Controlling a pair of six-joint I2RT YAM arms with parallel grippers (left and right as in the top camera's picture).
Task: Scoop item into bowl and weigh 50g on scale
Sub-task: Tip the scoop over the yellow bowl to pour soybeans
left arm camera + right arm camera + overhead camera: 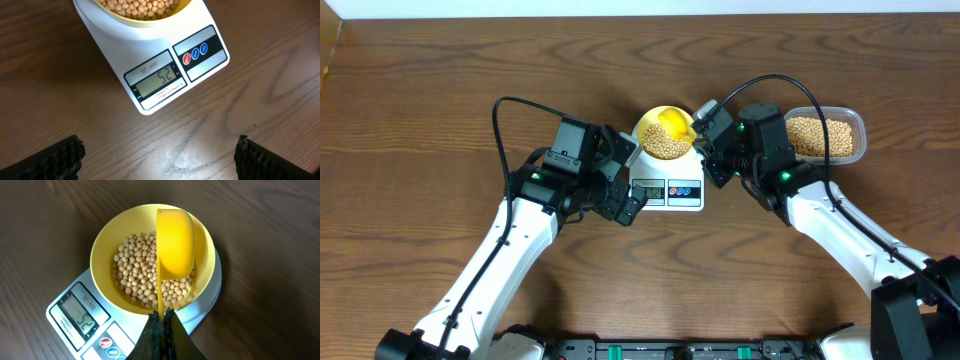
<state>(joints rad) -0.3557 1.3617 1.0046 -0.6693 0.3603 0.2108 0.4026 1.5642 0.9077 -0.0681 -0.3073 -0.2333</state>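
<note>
Beans (135, 275), small, round and tan, are lying in the pale yellow round bowl (102, 250) on the white digital kitchen scale (115, 35), display showing 52. Right gripper (162, 322) is clenching the handle of the bright yellow plastic scoop (175, 242), cup reaching straight ahead over the bowl. Left gripper (160, 155) is hanging released, before the scale.

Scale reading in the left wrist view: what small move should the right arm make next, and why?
Probably dip the scoop, held in the shut right gripper, and lift a few beans out of the bowl, back toward the tub. The scale reads 52, slightly over the 50 wanted, and the scoop sits tipped inside the bowl.
</note>
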